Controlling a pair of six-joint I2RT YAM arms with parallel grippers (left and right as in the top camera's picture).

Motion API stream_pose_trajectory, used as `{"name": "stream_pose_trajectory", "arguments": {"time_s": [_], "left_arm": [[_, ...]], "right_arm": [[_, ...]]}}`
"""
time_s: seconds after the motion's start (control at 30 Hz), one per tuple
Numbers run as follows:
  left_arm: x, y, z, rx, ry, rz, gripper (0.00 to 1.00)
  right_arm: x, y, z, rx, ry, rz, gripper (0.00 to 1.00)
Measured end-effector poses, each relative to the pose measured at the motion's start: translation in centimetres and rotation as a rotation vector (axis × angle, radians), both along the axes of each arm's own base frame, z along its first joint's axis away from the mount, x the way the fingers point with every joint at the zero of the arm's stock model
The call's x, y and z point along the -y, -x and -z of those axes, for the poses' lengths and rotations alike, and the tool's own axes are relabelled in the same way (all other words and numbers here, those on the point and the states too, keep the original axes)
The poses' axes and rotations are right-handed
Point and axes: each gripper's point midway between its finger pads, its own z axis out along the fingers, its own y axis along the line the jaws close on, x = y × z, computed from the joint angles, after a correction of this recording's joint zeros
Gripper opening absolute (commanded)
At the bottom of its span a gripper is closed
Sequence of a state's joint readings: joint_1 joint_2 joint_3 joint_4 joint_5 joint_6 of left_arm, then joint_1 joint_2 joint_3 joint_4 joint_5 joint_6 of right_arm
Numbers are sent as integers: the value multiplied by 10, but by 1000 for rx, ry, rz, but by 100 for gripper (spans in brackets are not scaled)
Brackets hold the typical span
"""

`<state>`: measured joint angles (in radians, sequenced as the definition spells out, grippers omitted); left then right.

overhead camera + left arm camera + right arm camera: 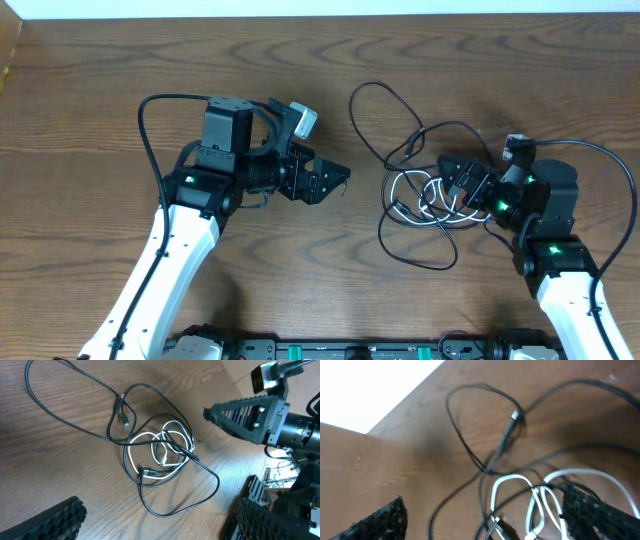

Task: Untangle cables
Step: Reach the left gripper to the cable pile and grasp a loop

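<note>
We see left gripper (335,182) spread, empty | right gripper (455,180) spread, empty, hiding part of thin white cord (509,477) | thin black cord (511,422) crossings blurred

Black cable (352,108) and white cable (392,192) lie tangled right of centre. Right gripper (458,185) sits over the white loops. Left gripper (335,182), mid-frame, stands apart from both

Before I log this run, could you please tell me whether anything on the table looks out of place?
Only this: the white cable lies coiled right of centre on the table, with the black cable looped through and around it, not yet untangled. Nothing looks damaged or spilled.
</note>
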<state>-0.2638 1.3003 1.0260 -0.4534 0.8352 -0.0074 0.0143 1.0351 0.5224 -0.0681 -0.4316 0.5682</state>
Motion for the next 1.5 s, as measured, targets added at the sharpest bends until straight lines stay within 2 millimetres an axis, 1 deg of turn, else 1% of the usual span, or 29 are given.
{"name": "stream_pose_trajectory", "arguments": {"time_s": [0.13,0.3,0.37,0.43,0.77,0.83,0.87,0.9,0.97,1.13,1.17,1.23,1.27,1.3,1.4,1.47,1.5], "left_arm": [[0,0,0,0,0,0,96],[0,0,0,-18,5,-15,96],[-2,-3,2,-37,-2,-46,96],[-6,-7,5,-61,-16,-93,96],[-28,-27,21,-169,-78,-356,95],[-28,-28,24,-182,-97,-402,95],[-26,-28,26,-186,-109,-421,91],[-23,-27,28,-191,-127,-451,91],[-19,-26,30,-197,-141,-481,86],[-4,-22,31,-215,-138,-539,86],[8,-17,33,-237,-129,-535,86],[17,-15,32,-241,-112,-527,86],[27,-13,31,-243,-96,-513,86],[41,-9,31,-249,-81,-486,86],[65,-5,30,-262,-36,-460,87],[77,-4,33,-284,-16,-457,93],[82,-5,35,-297,-6,-461,94]], "right_arm": [[-4,-7,-16,75,-15,-23,99],[-6,-18,-40,192,-21,-32,99],[-6,-21,-49,231,-23,-30,99],[-4,-24,-53,246,-26,-14,99],[7,-28,-50,232,-12,57,99],[10,-28,-45,213,-6,76,99],[11,-28,-43,205,-3,81,99],[15,-27,-39,187,7,104,99],[21,-28,-36,172,14,140,99],[34,-31,-33,150,12,236,99],[39,-31,-30,135,14,266,98],[41,-27,-21,90,23,279,97],[43,-23,-13,54,30,292,97],[46,-20,-5,19,39,306,98],[49,-15,4,-26,48,324,99],[50,-12,9,-47,49,331,99],[50,-12,9,-51,50,334,99]]}}
